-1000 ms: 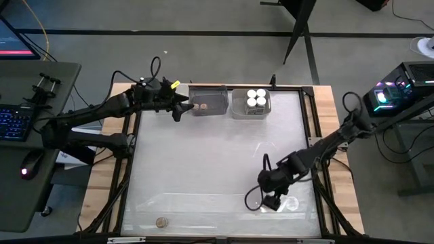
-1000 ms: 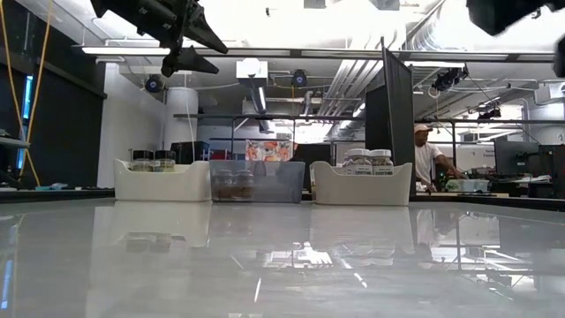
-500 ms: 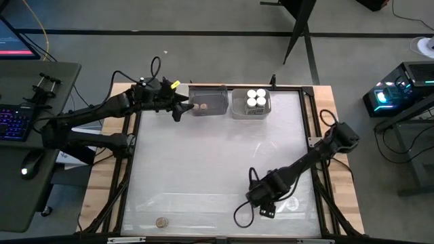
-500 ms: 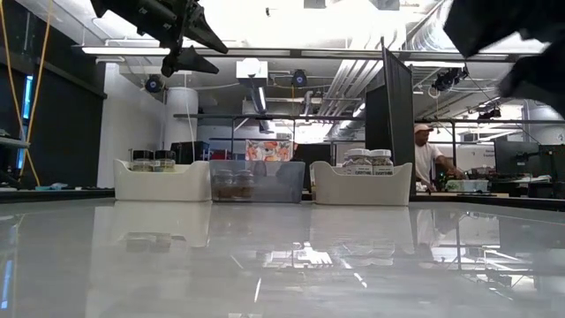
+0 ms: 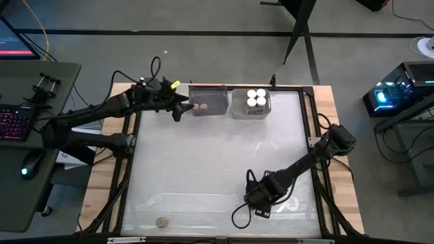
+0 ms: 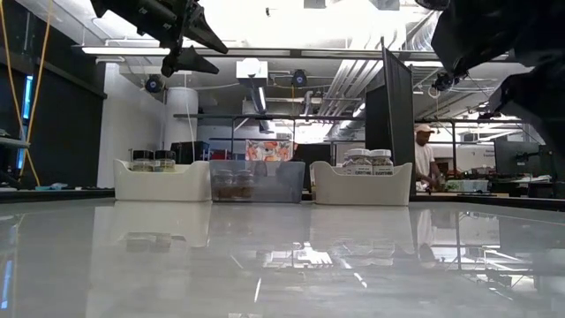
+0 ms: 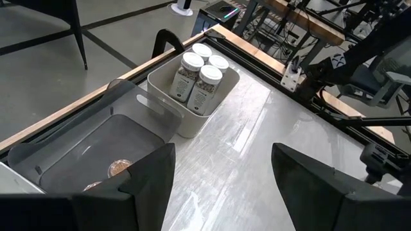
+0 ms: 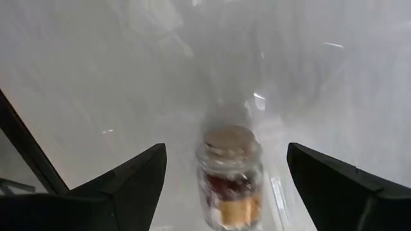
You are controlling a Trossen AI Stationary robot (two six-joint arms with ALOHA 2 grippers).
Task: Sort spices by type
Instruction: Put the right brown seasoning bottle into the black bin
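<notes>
My right claw (image 5: 261, 207) hangs wide and empty low over the tabletop (image 5: 203, 163), one cork-capped jar (image 8: 230, 176) standing ahead. Left claw (image 5: 182, 107) gapes empty beside the grey bin (image 5: 207, 102). Four white-capped jars (image 5: 256, 98) fill the white bin (image 5: 251, 112).

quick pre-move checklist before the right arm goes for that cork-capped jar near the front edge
1. Right gripper open: ok, fingers spread wide with nothing between them.
2. Cork-capped jar lined up: ok, it stands upright ahead, in line with the gap in the right wrist view.
3. Gripper at the jar: ok, the right gripper is right over the jar.
4. Clear bin has room: ok, only a couple of brown-capped jars show inside.
5. Left gripper out of the way: not ok, it hovers open beside the clear bin's left end.
6. White bin sorted: ok, four white-capped jars only.
</notes>
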